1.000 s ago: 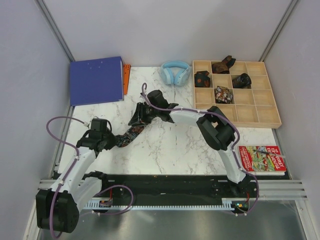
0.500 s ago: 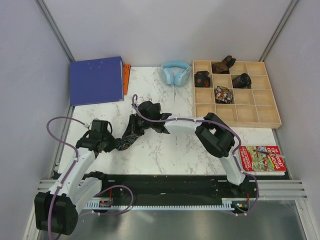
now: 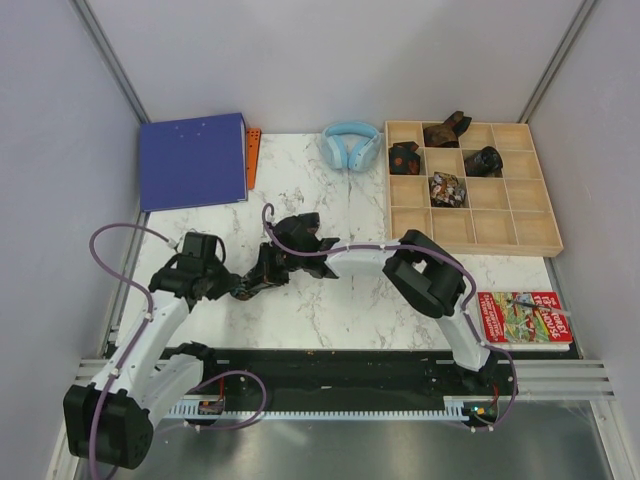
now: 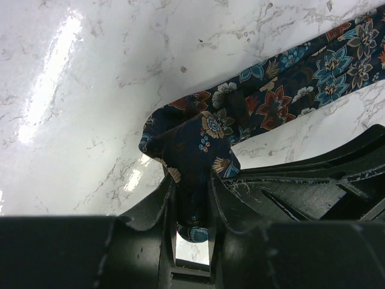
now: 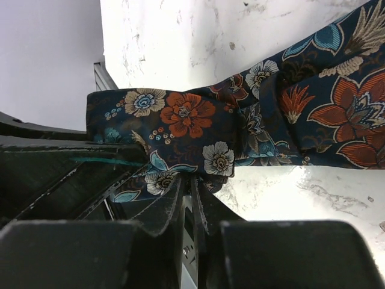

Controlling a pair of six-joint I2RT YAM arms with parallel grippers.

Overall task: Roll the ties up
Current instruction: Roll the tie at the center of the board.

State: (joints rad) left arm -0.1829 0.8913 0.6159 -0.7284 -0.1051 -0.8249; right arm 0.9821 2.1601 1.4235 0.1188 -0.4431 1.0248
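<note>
A dark floral tie [image 3: 250,282] runs out in a long flat strip over the marble table, its end folded between my two grippers. My left gripper [image 3: 230,288] is shut on one folded end; in the left wrist view the tie [image 4: 252,111] runs up to the right from the gripper [image 4: 191,183]. My right gripper [image 3: 264,270] is shut on a fold of the same tie [image 5: 192,123], its gripper [image 5: 187,180] pinching the lower edge with the jaws almost touching. Several rolled ties [image 3: 447,189] sit in compartments of the wooden tray [image 3: 545,215] at the back right.
A blue binder [image 3: 192,160] with an orange strip [image 3: 253,155] beside it lies at the back left. Light-blue headphones [image 3: 350,145] rest next to the tray. A colourful book [image 3: 523,317] lies at the right front edge. Walls enclose three sides.
My right gripper has travelled down-left toward the left gripper and closed on the tie, while the strip still runs out long and flat. The left gripper kept its grip.
</note>
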